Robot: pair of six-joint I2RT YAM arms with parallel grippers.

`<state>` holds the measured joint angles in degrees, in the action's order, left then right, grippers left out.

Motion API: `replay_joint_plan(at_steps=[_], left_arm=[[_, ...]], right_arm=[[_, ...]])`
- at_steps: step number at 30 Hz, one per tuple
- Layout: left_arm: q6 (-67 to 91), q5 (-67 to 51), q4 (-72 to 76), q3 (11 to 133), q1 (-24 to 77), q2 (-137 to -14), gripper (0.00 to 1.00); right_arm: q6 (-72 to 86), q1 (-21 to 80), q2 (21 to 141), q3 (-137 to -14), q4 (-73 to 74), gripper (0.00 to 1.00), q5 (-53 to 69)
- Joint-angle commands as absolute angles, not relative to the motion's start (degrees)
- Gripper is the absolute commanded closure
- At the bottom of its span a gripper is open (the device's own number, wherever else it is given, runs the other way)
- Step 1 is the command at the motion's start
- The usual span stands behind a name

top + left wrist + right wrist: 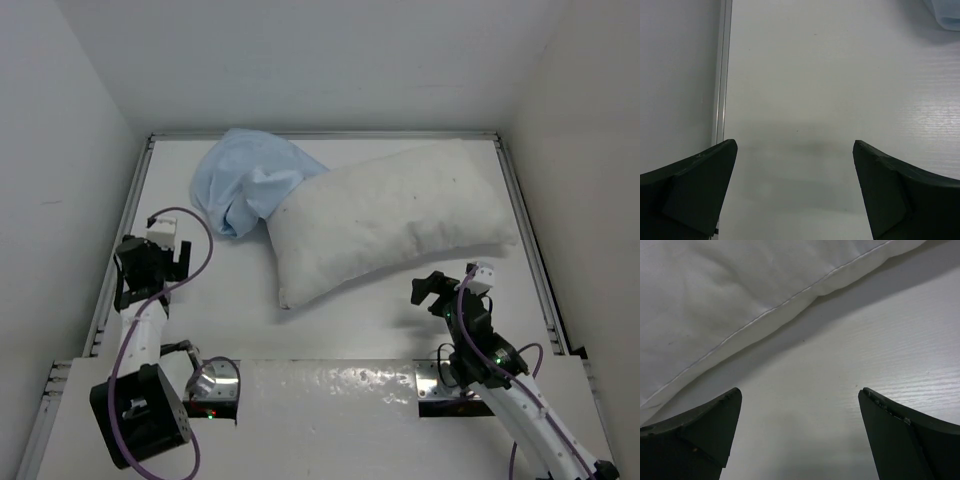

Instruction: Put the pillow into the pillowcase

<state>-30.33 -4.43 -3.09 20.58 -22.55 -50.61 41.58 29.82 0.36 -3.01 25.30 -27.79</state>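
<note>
Top external, plump white pillow (385, 215), crumpled light blue pillowcase (250, 180) touching it

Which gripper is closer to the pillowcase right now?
Left. The left gripper sits near-left of the pillowcase, not touching; the right gripper hovers by the near edge of the pillow, far to the right.

Plain white walls (60, 120) are boxing in a white table (240, 295), with a left arm (143, 335) and a right arm (505, 375) sitting bolted on: a lab test cell.
</note>
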Motion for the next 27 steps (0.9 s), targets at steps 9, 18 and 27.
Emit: replay_joint_plan(at_steps=[9,18,27], left_arm=[[-34.44,-25.42,-27.03,45.33,-22.32,-63.08,0.01],[-31.72,8.78,-13.21,53.34,4.46,-74.95,0.01],[-29.62,2.63,-12.07,63.73,4.57,-101.68,0.0]], right_arm=[[29.2,29.97,-0.98,-10.27,7.41,0.01,-12.14],[8.37,31.28,51.79,-52.11,15.53,0.13,-1.85],[-10.89,49.13,99.29,-76.35,19.77,0.01,-22.4]])
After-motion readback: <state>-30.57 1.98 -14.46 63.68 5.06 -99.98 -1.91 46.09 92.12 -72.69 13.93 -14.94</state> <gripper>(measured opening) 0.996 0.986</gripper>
